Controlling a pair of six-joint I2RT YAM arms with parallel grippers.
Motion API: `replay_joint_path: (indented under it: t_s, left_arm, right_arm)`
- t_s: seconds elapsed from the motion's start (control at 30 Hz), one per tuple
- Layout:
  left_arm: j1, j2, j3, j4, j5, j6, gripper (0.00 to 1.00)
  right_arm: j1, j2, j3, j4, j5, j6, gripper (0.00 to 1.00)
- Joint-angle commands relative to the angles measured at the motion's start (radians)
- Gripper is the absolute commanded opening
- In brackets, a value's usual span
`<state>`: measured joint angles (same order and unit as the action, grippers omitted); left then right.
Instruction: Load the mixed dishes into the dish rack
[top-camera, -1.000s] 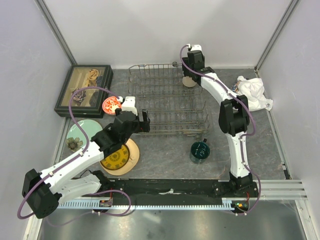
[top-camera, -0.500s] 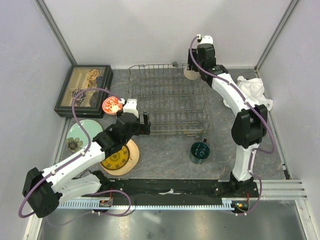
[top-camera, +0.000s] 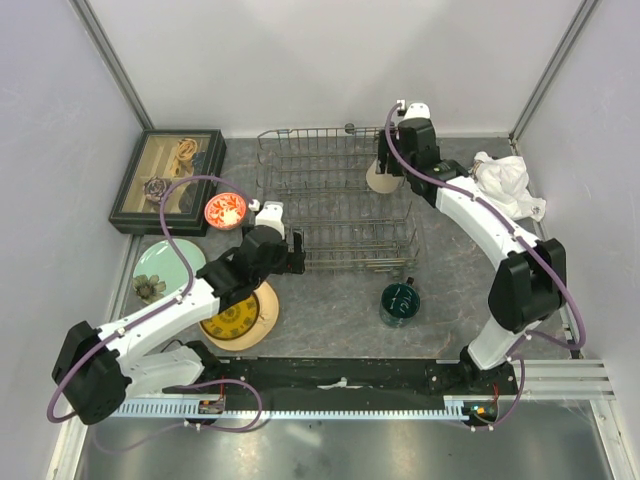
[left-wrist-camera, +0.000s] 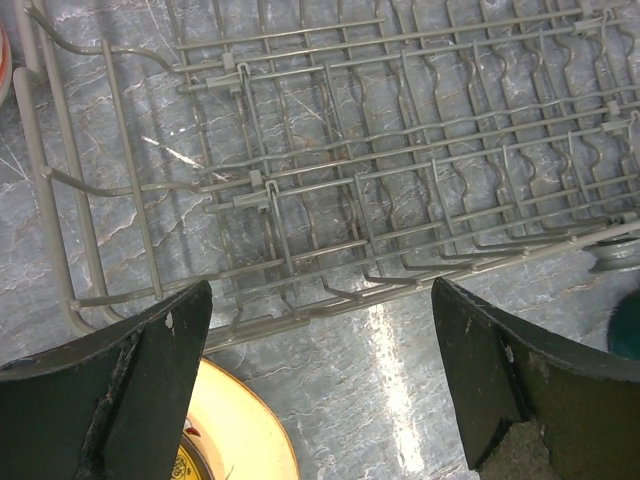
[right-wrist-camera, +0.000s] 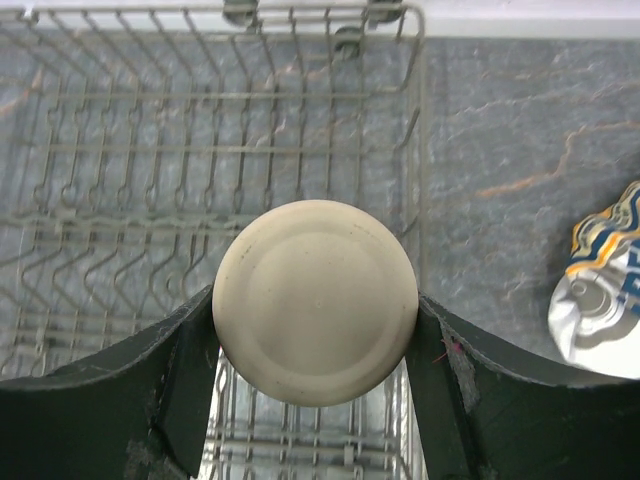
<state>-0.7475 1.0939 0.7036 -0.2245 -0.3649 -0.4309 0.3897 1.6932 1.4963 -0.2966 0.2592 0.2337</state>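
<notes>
Clamping the beige cup (right-wrist-camera: 315, 300) base-up, your right gripper (right-wrist-camera: 312, 345) hangs over the far right corner of the dish rack (top-camera: 335, 205); left gripper (left-wrist-camera: 318, 330) spread, empty.

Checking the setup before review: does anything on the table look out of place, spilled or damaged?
Nothing spilled or broken. Only the crumpled white cloth right of the dish rack looks stray.

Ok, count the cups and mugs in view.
2. The beige cup is in the right gripper over the grey wire dish rack's right side; the dark green mug stands on the table off its near right corner. The left arm may hide more.
</notes>
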Motion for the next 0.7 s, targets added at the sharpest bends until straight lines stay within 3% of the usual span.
replay_joint_path:
  t_s: [0.0,0.23,0.4,0.67]
  left_arm:
    - [0.002,-0.045,0.013,0.044,-0.006,-0.022,0.97]
    - [0.002,-0.08,0.045,0.005,-0.02,-0.025,0.97]
    - [0.002,-0.124,0.089,-0.039,-0.048,-0.038,0.97]
    - [0.002,-0.19,0.198,-0.298,-0.33,-0.158,0.98]
  right_arm:
    - [0.038,-0.127,-0.059,0.007,-0.006,0.018,0.0]
    - [0.101,-0.251,-0.156,-0.044,-0.005,0.033,0.0]
    - [0.198,-0.248,-0.197,-0.047,-0.005,0.007,0.0]
    - [0.342,-0.112,-0.104,-0.053,0.057,-0.065,0.0]
